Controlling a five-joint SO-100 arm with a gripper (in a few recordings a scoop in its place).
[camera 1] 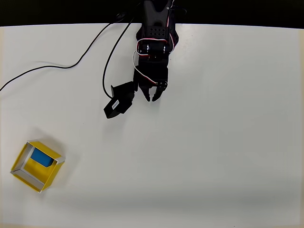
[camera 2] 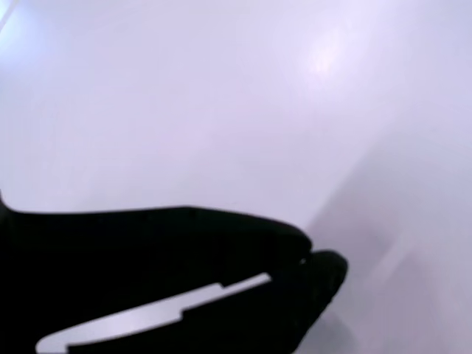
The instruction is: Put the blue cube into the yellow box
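Blue cube (camera 1: 42, 158) sits inside yellow box (camera 1: 23, 175), against upper wall; box rotated, table's lower left.

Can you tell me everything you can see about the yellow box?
The yellow box sits on the white table near the bottom left corner of the overhead view, turned at a slant like a diamond. It is square and open on top, with yellow walls and floor and pale grey rims. It looks light, maybe card or plastic. The blue cube lies inside, against the upper right wall. The gripper is far away and touches nothing.
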